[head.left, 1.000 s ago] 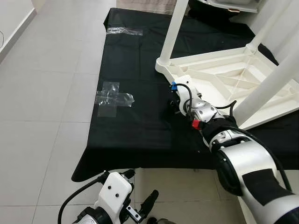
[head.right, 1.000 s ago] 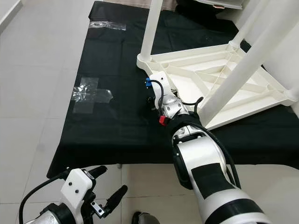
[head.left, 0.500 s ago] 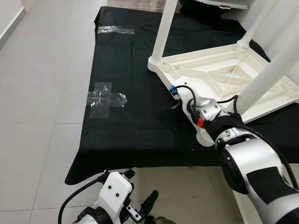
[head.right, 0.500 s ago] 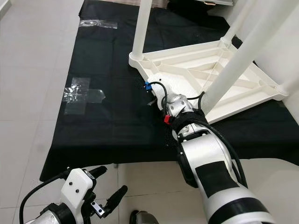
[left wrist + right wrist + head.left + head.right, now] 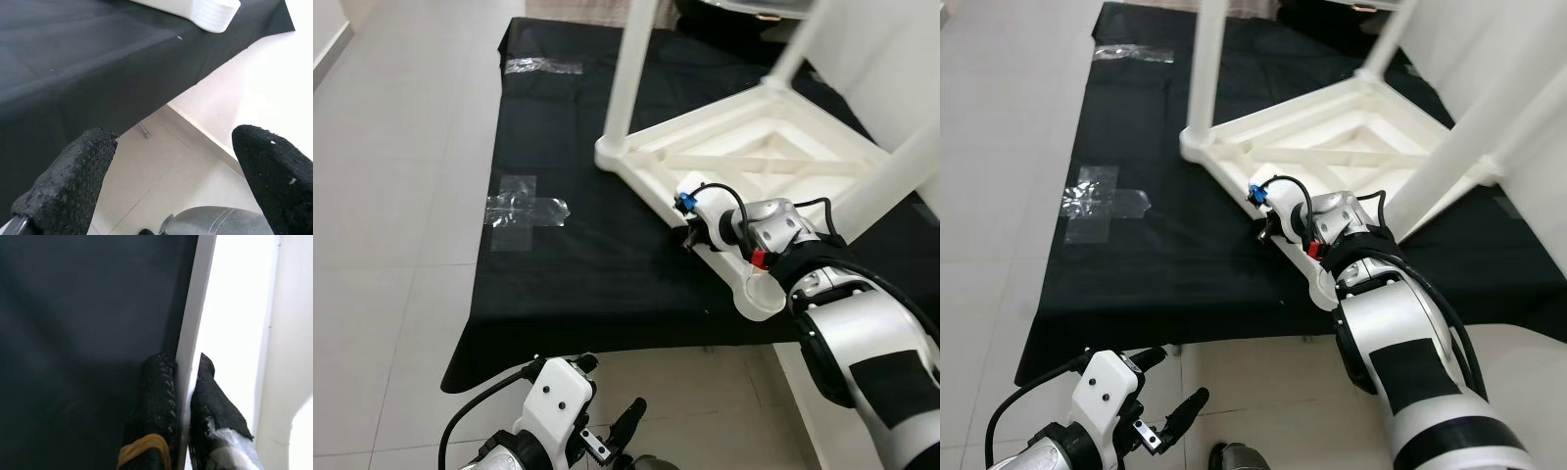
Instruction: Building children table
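Pinching table (image 5: 773, 147) rim, right gripper (image 5: 182, 382) tips hidden beneath edge.

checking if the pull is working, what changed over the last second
The right gripper, shut on the rim of the upturned white table, has dragged it: the near corner socket now sits closer to the black cloth's front edge. The grip stayed the same, the left gripper hangs open, and the tape cross lies where it was.

Pretty bright, even daylight here. The upturned white plastic table (image 5: 773, 147) blows out almost pure white next to the matte black cloth (image 5: 578, 264); wrist close-ups look soft, slightly blurry.
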Controlling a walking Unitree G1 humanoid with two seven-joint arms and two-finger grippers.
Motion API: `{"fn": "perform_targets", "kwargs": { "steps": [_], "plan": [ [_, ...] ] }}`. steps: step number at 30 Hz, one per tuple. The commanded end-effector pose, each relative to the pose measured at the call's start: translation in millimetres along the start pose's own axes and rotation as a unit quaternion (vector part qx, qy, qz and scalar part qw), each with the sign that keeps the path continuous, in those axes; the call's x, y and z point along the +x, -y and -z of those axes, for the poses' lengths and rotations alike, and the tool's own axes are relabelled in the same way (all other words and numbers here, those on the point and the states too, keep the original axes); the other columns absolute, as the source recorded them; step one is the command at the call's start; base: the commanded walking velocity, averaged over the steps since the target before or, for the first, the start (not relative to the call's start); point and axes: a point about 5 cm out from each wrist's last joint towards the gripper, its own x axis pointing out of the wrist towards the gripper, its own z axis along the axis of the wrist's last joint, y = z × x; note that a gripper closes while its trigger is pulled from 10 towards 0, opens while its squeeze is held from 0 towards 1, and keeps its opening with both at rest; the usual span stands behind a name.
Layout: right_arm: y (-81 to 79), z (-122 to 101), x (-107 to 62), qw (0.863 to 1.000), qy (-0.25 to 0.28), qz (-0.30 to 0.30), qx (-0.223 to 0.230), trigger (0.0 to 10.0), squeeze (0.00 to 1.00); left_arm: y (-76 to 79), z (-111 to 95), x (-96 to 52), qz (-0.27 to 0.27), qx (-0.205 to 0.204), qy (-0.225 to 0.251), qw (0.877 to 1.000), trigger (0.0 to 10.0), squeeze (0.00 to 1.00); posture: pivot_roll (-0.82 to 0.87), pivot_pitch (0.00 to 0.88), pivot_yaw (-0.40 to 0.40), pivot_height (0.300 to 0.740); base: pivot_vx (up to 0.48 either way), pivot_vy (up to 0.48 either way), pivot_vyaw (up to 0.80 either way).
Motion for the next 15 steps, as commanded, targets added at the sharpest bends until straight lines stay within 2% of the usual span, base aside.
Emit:
{"fn": "perform_targets", "kwargs": {
  "steps": [1, 3, 6, 9, 15],
  "plan": [
    [-19.2, 3.7, 5.4, 0.991, 0.011, -0.117, -0.068, 0.0, 0.00, 1.2, 5.2, -0.1, 0.009, -0.010, -0.010, 1.000, 10.0, 0.00, 0.06, 0.179, -0.164, 0.740, 0.000, 0.000, 0.00],
    [-20.0, 6.5, -4.3, 0.980, 0.031, -0.166, -0.108, 0.0, 0.00, -0.2, 5.6, 0.8, 0.009, -0.009, -0.010, 1.000, 10.0, 0.00, 0.07, 0.176, -0.161, 0.740, 0.000, 0.000, 0.00],
    [-21.0, 8.2, -9.0, 0.972, 0.039, -0.191, -0.128, 0.0, 0.00, -0.9, 5.8, 1.1, 0.009, -0.008, -0.010, 1.000, 10.0, 0.00, 0.07, 0.174, -0.162, 0.740, 0.000, 0.000, 0.00],
    [-22.1, 18.9, -21.8, 0.952, 0.024, -0.250, -0.175, 0.0, 0.00, -2.9, 6.8, 1.5, 0.007, -0.006, -0.012, 1.000, 10.0, 0.00, 0.06, 0.171, -0.156, 0.740, 0.000, 0.000, 0.00],
    [-21.7, 19.2, -25.6, 0.945, 0.034, -0.251, -0.206, 0.0, 0.00, -4.0, 7.5, 1.8, 0.007, -0.005, -0.012, 1.000, 10.0, 0.00, 0.07, 0.166, -0.157, 0.740, 0.000, 0.000, 0.00]
  ]
}}
